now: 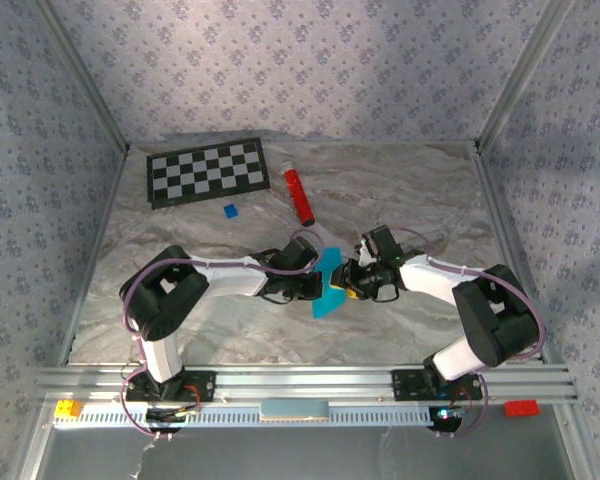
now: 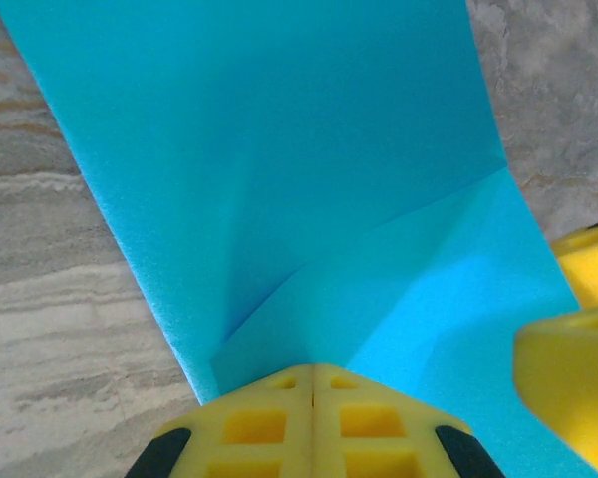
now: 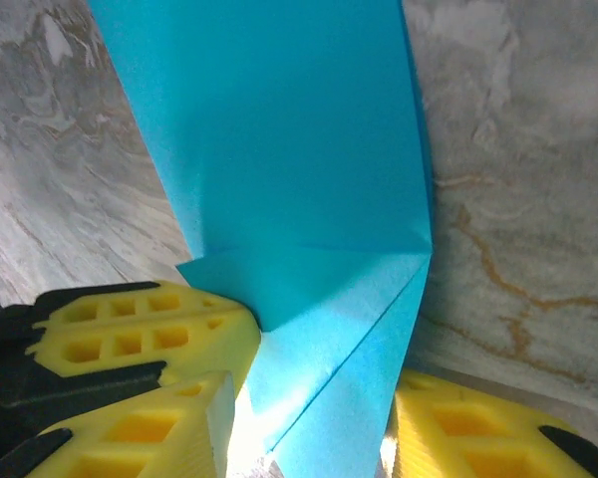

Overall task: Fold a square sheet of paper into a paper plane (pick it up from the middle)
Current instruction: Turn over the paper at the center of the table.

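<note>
At mid-table, btw the 2 arms, 1 sheet of paper (image 1: pixel 326 300) is being held over the marbled tabletop (image 1: pixel 410 190). It's partly folded, w/ creases showing. Its long axis is running far-to-near, the narrower end pointing toward the arm bases, slightly left. Left gripper (image 2: pixel 313 376) is clamping the sheet, fingers pressed together. Right gripper (image 3: pixel 319 438) is standing w/ jaws apart, sheet passing btw them. Also lying about: 1 red cylinder (image 1: pixel 299 195), 1 small blue block (image 1: pixel 230 211), 1 checkerboard (image 1: pixel 207 172), 1 yellow brick (image 1: pixel 68 408) & 1 red brick (image 1: pixel 521 407). Any print is too small to read.
</note>
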Tool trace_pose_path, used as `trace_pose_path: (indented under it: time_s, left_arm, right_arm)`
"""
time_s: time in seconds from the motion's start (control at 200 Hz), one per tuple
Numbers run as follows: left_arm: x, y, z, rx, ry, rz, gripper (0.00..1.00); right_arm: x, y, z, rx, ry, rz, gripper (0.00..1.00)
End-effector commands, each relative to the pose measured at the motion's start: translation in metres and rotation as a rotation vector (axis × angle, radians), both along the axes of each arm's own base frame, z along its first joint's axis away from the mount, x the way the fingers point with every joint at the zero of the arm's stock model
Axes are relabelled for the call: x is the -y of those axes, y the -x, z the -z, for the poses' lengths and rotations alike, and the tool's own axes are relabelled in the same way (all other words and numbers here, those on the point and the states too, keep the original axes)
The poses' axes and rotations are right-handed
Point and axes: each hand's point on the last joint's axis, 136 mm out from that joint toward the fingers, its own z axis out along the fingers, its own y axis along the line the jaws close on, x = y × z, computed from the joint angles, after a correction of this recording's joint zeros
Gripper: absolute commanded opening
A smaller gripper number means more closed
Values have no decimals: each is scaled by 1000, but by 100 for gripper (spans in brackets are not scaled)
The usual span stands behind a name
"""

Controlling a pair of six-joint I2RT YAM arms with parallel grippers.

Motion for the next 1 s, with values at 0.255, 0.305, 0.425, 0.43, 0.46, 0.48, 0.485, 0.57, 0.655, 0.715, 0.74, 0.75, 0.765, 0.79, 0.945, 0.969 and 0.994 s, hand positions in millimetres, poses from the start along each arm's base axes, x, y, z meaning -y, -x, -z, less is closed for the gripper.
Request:
trace_pose_path:
  time_s: [0.255, 0.305, 0.425, 0.43, 0.46, 0.48, 0.485, 0.57, 0.655, 0.715, 0.74, 0.75, 0.765, 0.79, 0.945, 0.969, 0.994]
  left_arm:
    - [-7, 5, 2, -8, -21, 10, 0]
    - [-7, 5, 1, -7, -19, 9, 0]
    - [-8, 5, 1, -10, -19, 4, 0]
    - [-8, 4, 1, -10, -19, 3, 0]
    - [-8, 5, 1, -12, -19, 1, 0]
    - [-9, 5, 2, -13, -19, 0, 0]
    - [-9, 5, 2, -13, -18, -1, 0]
    - [-9, 5, 2, -14, -16, -5, 0]
    - [-9, 5, 2, -15, -14, -5, 0]
    - [-9, 5, 2, -15, -14, -6, 0]
    - [-9, 5, 1, -14, -13, -5, 0]
    - [-8, 5, 2, -15, -14, -5, 0]
    - [-9, 5, 2, -16, -15, -5, 0]
    - [-9, 5, 2, -18, -18, -5, 0]
    - [-10, 6, 3, -20, -21, -6, 0]
    - [-10, 5, 3, -20, -20, -6, 0]
    - [-9, 5, 3, -19, -19, -6, 0]
  right_arm:
    - [4, -8, 12, -7, -50, 70, 35]
    - [4, -8, 12, -3, -54, 71, 33]
    - [6, -9, 15, 3, -70, 80, 28]
    - [7, -9, 15, 3, -71, 82, 27]
    - [7, -9, 16, 6, -77, 87, 26]
    - [8, -10, 17, 7, -81, 90, 26]
    - [8, -10, 17, 8, -82, 90, 25]
    - [8, -12, 17, 14, -112, 94, 23]
    - [8, -12, 18, 19, -119, 86, 21]
    - [9, -12, 20, 25, -119, 86, 20]
    - [9, -13, 20, 26, -123, 85, 20]
    - [9, -13, 20, 28, -125, 84, 20]
    - [8, -12, 20, 26, -128, 82, 19]
    - [8, -13, 21, 27, -131, 81, 19]
    - [10, -13, 22, 35, -135, 77, 16]
    - [10, -14, 22, 37, -136, 76, 16]
    - [10, -14, 22, 40, -134, 75, 16]
